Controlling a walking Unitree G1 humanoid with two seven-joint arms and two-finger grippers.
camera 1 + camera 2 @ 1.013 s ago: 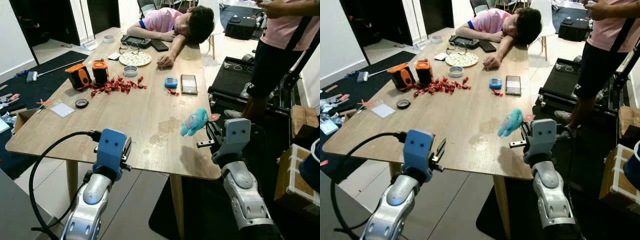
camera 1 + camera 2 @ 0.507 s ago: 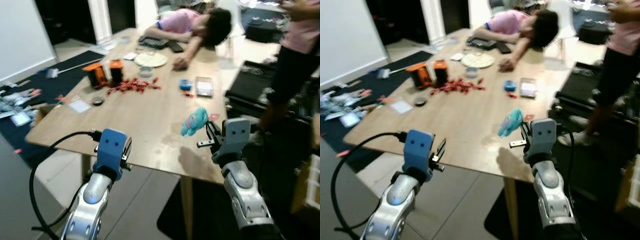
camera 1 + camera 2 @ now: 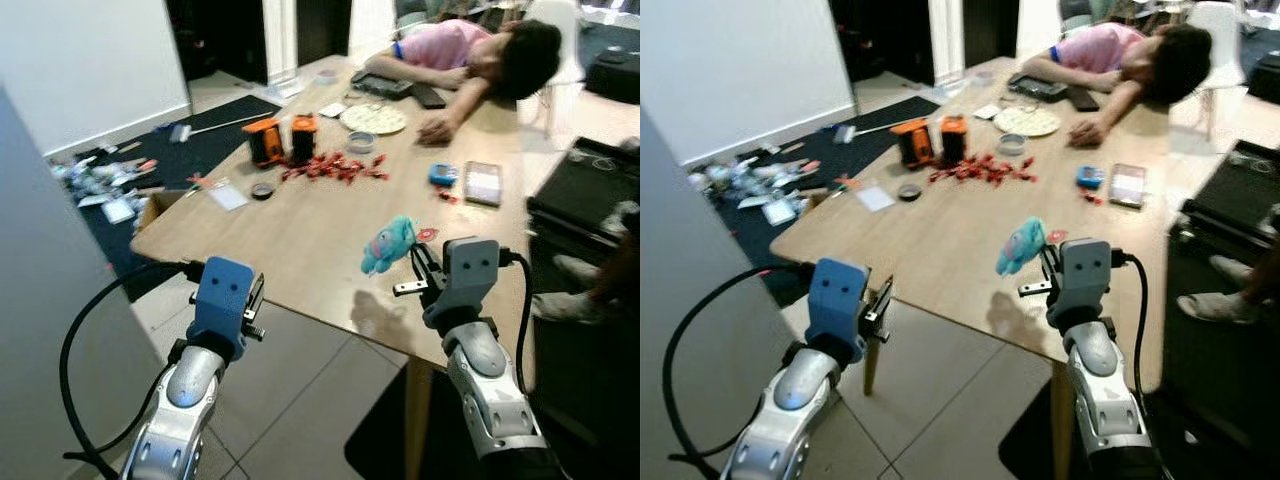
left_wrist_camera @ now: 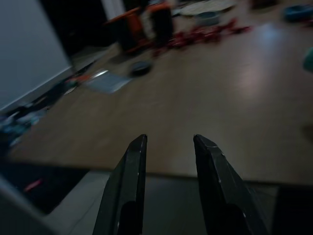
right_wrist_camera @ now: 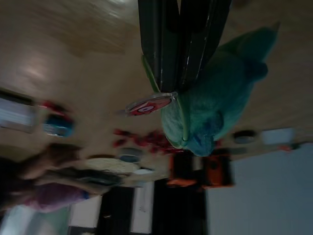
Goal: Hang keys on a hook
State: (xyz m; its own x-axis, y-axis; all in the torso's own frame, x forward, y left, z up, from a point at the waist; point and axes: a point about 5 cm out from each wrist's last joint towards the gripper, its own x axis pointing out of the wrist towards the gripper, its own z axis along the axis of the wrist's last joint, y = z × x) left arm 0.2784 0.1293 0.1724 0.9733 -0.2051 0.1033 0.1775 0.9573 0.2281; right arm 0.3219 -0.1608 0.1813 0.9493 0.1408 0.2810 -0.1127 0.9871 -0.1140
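Taking the long light-wood desk as the landmark, the robot is standing off its near corner, and no hook can be made out anywhere around it. On the left, the left hand is hovering just off the desk's near edge over the grey tiled floor, its two black fingers parted with nothing between them. Farther up the desk are sitting two orange-and-black boxy devices, a scatter of small red pieces, a round pale plate and a small blue gadget beside a flat phone. At the desk's far end a person in a pink shirt is leaning forward over it, head resting on an arm.

On the right, the right hand is hanging above the desk's near right part, clenched on the keys: a teal plush keychain toy and a small red round tag are dangling from the pinched fingertips, clear of the wood.

The step in hand appears to be carrying the keys toward a hook that is not in view. To do it well, the robot should probably be keeping the right hand's clench firm and level while it is turning, since the plush could swing and snag the desk edge. The ring should be left hanging free below the fingertips so a hook can pass through it.
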